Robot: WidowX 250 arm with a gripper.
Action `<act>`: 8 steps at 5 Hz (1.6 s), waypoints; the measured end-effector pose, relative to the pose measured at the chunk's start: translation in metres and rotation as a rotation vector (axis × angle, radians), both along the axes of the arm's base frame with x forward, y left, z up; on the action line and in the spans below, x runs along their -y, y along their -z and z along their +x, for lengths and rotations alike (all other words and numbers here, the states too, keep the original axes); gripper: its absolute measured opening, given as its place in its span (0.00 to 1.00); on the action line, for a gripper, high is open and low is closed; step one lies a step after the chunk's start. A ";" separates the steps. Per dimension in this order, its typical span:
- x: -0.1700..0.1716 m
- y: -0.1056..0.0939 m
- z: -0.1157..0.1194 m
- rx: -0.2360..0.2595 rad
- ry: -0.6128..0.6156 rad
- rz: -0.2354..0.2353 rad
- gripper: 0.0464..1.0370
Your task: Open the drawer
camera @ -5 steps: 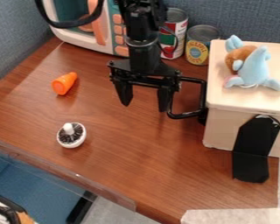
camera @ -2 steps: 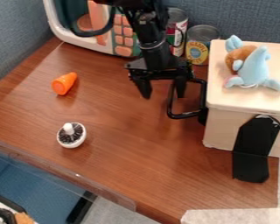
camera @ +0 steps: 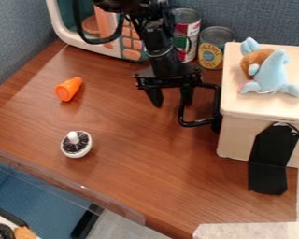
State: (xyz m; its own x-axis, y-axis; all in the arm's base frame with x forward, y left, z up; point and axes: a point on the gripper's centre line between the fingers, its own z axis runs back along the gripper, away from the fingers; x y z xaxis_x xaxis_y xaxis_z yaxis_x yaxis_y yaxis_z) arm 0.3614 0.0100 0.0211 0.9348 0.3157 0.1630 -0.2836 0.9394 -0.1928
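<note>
The black gripper (camera: pixel 171 101) hangs over the table just left of the pale wooden box (camera: pixel 239 135), open, with its fingertips apart. Its finger on the right in this view is at the left part of the black loop handle (camera: pixel 195 123), overlapping it from this angle; whether they touch I cannot tell. The handle sticks out from the left side of the box, low down. That side of the box faces away from the view, so the drawer front is hidden.
A blue and brown plush toy (camera: pixel 270 72) lies on the box, and a black flap (camera: pixel 270 158) hangs down its front. Two cans (camera: pixel 215 49) and a toy microwave (camera: pixel 130 42) stand behind. An orange cone (camera: pixel 68 89) and a white mushroom-like piece (camera: pixel 76 144) lie at the left.
The gripper has moved right and a little toward the back, closer to the handle, and its fingertips look less far apart. The box and the handle have not moved.
</note>
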 end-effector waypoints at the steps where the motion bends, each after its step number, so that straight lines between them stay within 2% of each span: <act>1: -0.003 -0.001 -0.003 -0.021 0.015 0.024 0.36; 2: -0.019 -0.001 -0.008 -0.043 0.008 0.052 0.14; 3: -0.045 -0.003 -0.015 -0.067 -0.027 0.082 0.07; 4: -0.067 -0.003 -0.022 -0.084 -0.053 0.102 0.06; 5: -0.077 -0.018 -0.024 -0.057 -0.074 0.116 0.06; 6: -0.083 -0.018 -0.028 -0.075 -0.072 0.126 0.10; 7: -0.086 -0.025 -0.032 -0.101 -0.049 0.147 0.31; 8: -0.083 -0.057 -0.030 -0.092 0.049 0.200 0.61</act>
State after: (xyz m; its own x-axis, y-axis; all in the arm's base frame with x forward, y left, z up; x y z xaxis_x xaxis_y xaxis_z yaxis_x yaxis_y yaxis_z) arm 0.3310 0.0933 0.0782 0.9620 0.2394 0.1312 -0.2444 0.9694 0.0230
